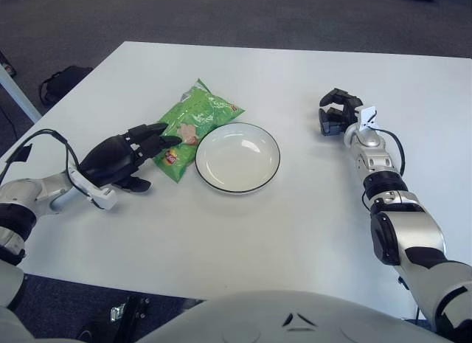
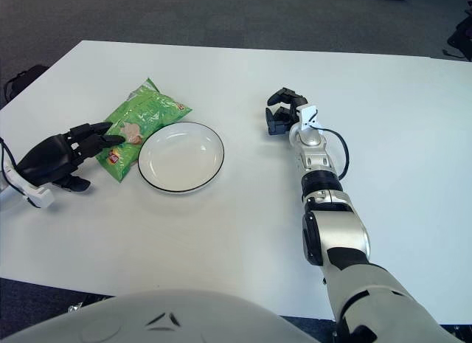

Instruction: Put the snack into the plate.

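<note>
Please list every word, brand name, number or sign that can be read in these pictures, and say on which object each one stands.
None can be read.
Green snack bag: it carries printed patches in red, yellow and pink, too small and blurred to read.
White tag on the right hand: no legible marking.
White plate: no text.

A white table (image 1: 243, 232) stands on dark carpet (image 1: 310, 18), black bag (image 1: 60, 82) alongside.

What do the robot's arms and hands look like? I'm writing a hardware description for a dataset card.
Both arms have silver-grey shells with black joint bands. Each robot hand is black with chunky fingers: the left robot hand beside the snack bag, the right robot hand right of the plate. A white block sits at each wrist, and a thin black cable loops beside each forearm.
</note>
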